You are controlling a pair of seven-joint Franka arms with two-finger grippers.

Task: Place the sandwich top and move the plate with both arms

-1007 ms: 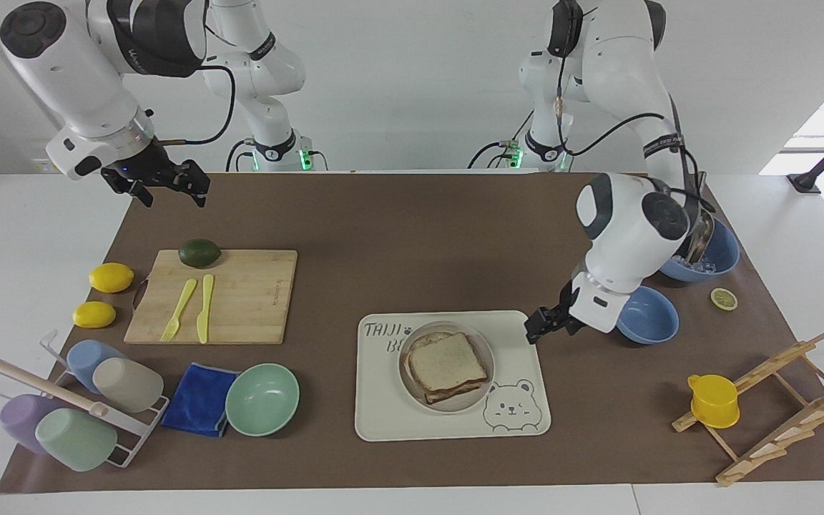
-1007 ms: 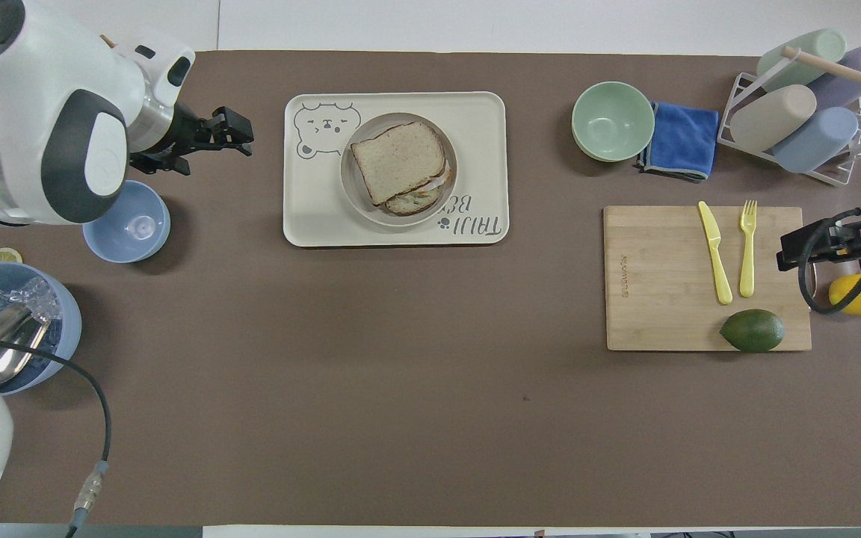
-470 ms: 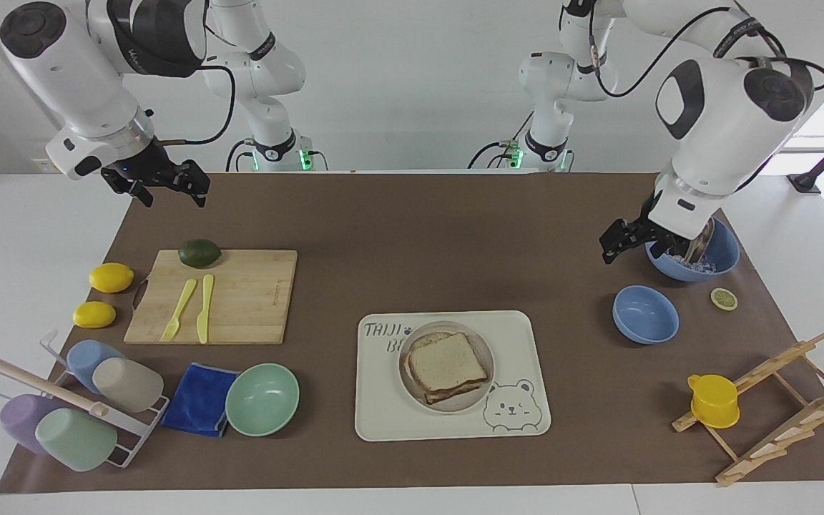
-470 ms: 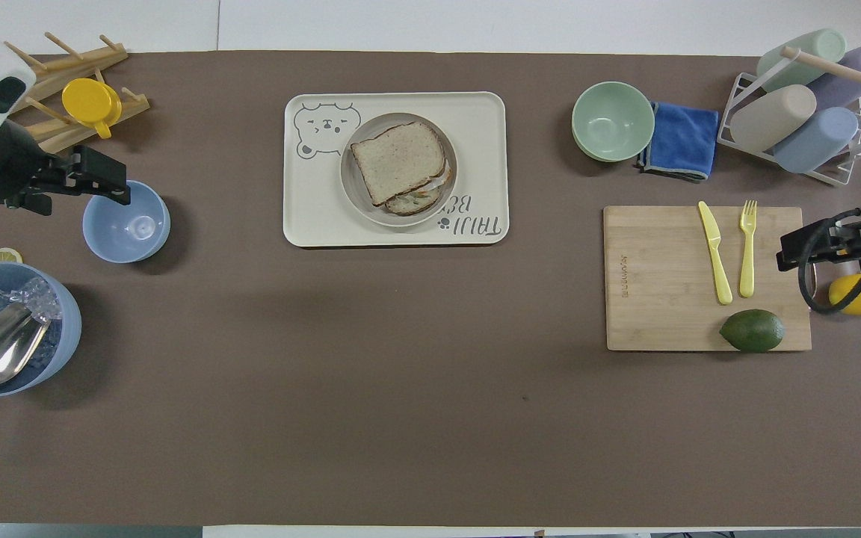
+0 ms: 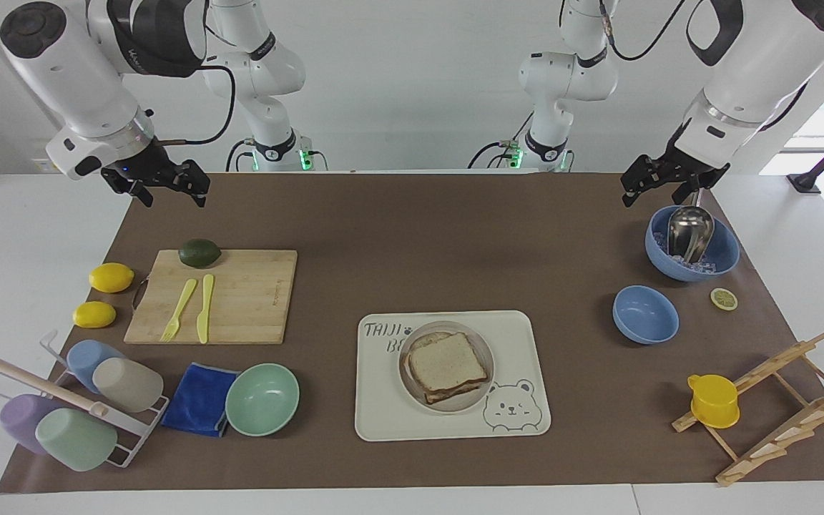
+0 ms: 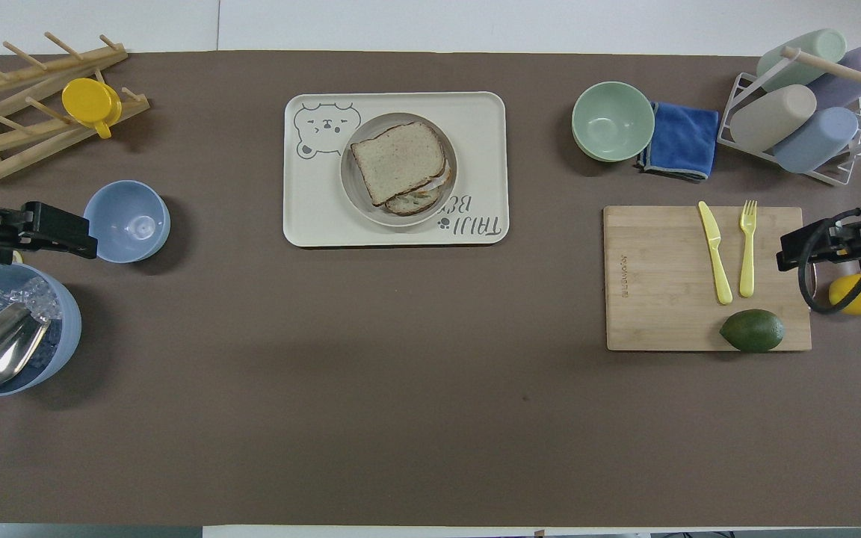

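The top slice of bread point(image 5: 448, 361) lies on the sandwich, which sits on the small round plate point(image 5: 481, 353), and the plate rests on the cream bear tray point(image 5: 519, 336) near the middle of the table. My left gripper point(image 5: 664, 182) hangs empty in the air over the big blue bowl point(image 5: 723, 252) with the metal scoop point(image 5: 689, 230), with its fingers wide open. My right gripper point(image 5: 167, 186) waits, also empty, above the mat's corner at the right arm's end, near the cutting board point(image 5: 247, 293) and avocado point(image 5: 199, 252), and its fingers are wide open too.
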